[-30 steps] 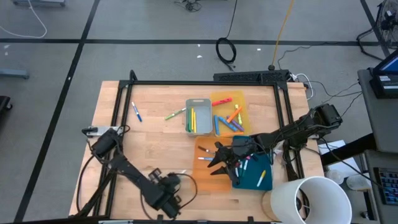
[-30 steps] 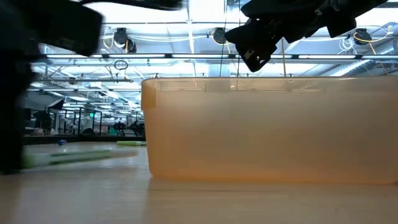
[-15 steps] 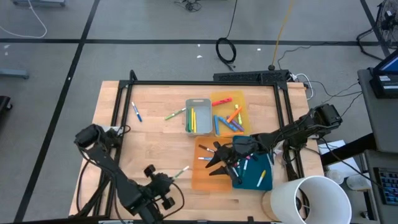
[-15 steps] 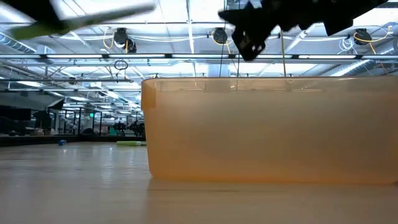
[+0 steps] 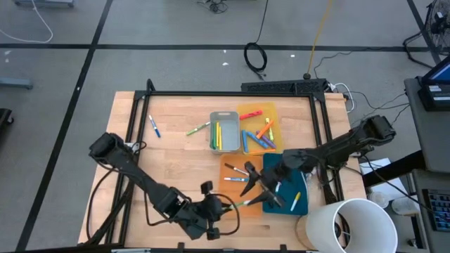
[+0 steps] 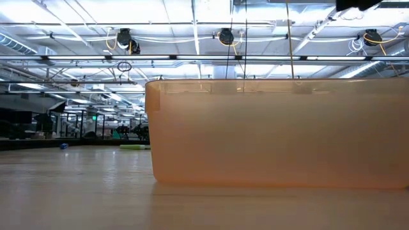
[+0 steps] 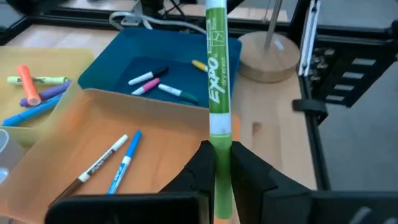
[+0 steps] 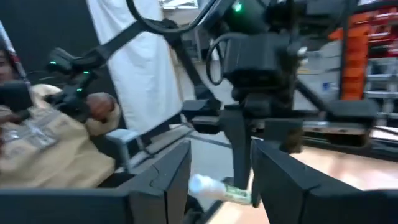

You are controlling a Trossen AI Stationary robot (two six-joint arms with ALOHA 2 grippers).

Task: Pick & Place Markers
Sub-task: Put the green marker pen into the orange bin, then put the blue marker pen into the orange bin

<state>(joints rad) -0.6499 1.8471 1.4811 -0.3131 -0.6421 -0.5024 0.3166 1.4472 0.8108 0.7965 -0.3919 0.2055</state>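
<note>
Low view: translucent orange plastic tray [image 6: 275,134] wall blocks everything behind it; its right end is cut off by frame edge.

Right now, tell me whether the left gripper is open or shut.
Shut: the left gripper has both fingers pressed against the green Expo marker, which sticks out beyond them over the orange tray.

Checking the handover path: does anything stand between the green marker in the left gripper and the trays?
Nothing visible does. The left gripper is shut on the green marker, its tip reaching over the orange tray; the right gripper is just beyond, open.
</note>
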